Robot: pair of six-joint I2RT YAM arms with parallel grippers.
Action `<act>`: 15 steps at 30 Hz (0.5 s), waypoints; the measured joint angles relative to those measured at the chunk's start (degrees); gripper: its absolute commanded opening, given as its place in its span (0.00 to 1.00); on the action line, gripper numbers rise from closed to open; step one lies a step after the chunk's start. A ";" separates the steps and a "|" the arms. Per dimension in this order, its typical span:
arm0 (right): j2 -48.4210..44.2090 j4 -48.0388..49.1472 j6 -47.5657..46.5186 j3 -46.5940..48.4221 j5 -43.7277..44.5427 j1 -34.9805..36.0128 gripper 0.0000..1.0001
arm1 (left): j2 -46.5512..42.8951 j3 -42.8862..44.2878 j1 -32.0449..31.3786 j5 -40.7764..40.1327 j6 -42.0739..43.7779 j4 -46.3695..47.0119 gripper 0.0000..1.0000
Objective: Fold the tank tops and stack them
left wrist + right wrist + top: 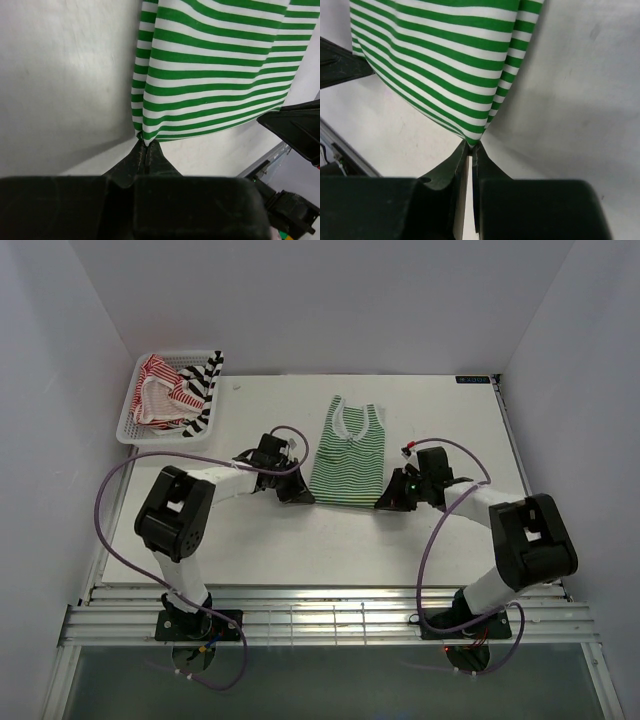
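The green-and-white tank top (348, 455) is pinched at both hem corners by the left tool (145, 149) and right tool (471, 149), each clamped shut, likely so it can be folded

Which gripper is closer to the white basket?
Left. The left gripper, jaws shut on the near-left corner of the green tank top, sits right of the basket; the right gripper pinches the near-right corner, farther away.
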 measured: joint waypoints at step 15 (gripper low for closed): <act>-28.96 -18.03 -0.44 -2.67 -2.54 0.59 0.08 | -26.40 -3.13 -4.55 -3.06 -2.80 -11.72 0.00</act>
